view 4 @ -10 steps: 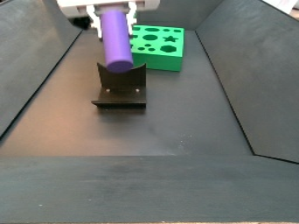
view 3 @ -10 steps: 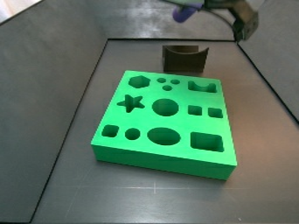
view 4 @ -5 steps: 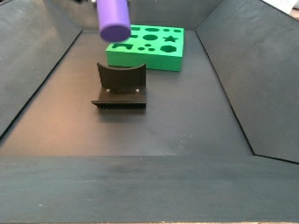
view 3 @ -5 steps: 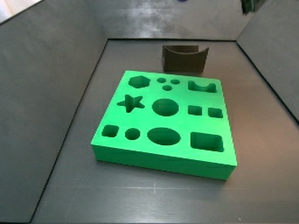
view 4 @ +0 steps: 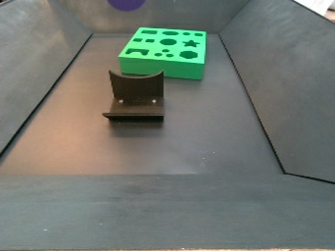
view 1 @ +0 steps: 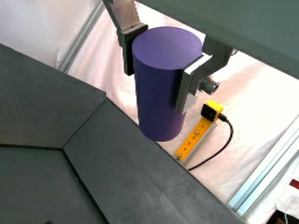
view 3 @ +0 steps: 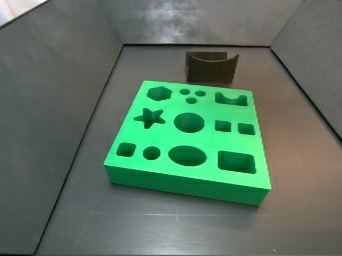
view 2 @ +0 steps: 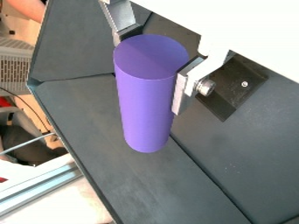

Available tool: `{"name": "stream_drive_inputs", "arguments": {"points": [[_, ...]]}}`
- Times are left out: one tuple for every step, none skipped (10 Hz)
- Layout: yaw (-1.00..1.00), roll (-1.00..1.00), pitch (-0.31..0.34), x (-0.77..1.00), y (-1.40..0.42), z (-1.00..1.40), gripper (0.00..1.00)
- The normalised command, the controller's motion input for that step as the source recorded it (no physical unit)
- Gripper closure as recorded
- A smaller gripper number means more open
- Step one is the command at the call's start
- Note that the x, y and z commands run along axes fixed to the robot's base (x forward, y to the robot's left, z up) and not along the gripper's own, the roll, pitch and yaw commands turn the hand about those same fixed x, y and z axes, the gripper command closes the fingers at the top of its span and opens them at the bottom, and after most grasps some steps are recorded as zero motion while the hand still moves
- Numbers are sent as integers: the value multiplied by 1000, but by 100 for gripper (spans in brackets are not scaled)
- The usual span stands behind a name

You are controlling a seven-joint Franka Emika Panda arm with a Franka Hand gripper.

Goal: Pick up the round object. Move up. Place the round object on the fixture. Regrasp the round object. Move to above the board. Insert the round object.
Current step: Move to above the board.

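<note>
The gripper (view 1: 162, 70) is shut on the round object (view 1: 160, 83), a smooth purple cylinder peg held tilted between the silver fingers; both wrist views show this grip (view 2: 149, 63). The peg (view 2: 146, 96) hangs high above the dark floor. In a side view only the peg's lower end (view 4: 124, 4) shows at the top edge, above and behind the fixture (view 4: 135, 93). The fixture (view 3: 211, 66) is empty and stands just behind the green board (view 3: 218, 140). The board also shows in a side view (view 4: 164, 67), beyond the fixture. The gripper itself is out of both side views.
Dark sloping walls (view 3: 67, 70) enclose the floor on all sides. Outside the enclosure, a wrist view shows a yellow tool and a cable (view 1: 201, 131).
The gripper has risen with the purple peg, leaving one side view entirely and showing only the peg's tip in the other. The board and fixture have not moved.
</note>
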Motion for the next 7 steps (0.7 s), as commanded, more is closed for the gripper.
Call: {"name": "stream_drive_inputs", "arguments": {"points": [[-125,-1000,-94,-435,-1000,219,100],[-124,-1000,-103,-440,-1000,233,100],[-132,-1000,-107,-468,-1000,240,100],[-137,-1000,-110,-474,-1000,230,100],[-148,-1000,-107,-482,-1000,231,100],[-158,-1000,-99,-492,-1000,238,100],[-163,-1000,-97,-508,-1000,239,100]]}}
